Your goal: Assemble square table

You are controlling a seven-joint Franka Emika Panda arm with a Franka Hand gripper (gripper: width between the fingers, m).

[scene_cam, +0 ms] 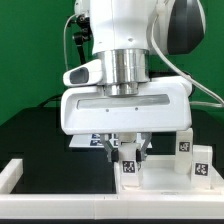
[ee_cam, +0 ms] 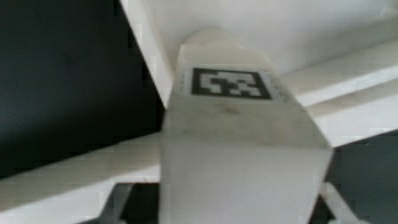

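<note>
The gripper [scene_cam: 127, 148] hangs straight down from the arm [scene_cam: 130, 40], low over the table, its fingers pressed against the sides of an upright white leg [scene_cam: 128, 165] with a black-and-white tag on its face. In the wrist view that leg [ee_cam: 237, 120] fills the middle of the picture, its tag turned to the camera and its far end reaching toward white surfaces that cross behind it.

Directly below the gripper lies the flat white panel [scene_cam: 165, 176], and the held leg stands against it; whether its end is seated there cannot be told. Beside the gripper, toward the exterior view's right, two more legs stand upright on the panel, one [scene_cam: 184, 145] close in and one [scene_cam: 203, 160] farther out, each with a small tag.

The table [scene_cam: 40, 135] is covered in black. A low white wall [scene_cam: 60, 196] runs along its near edge, in front of the gripper, and turns up the exterior view's left side. Behind the arm the backdrop [scene_cam: 30, 50] is plain green, with a cable [scene_cam: 74, 45] trailing down by the arm
</note>
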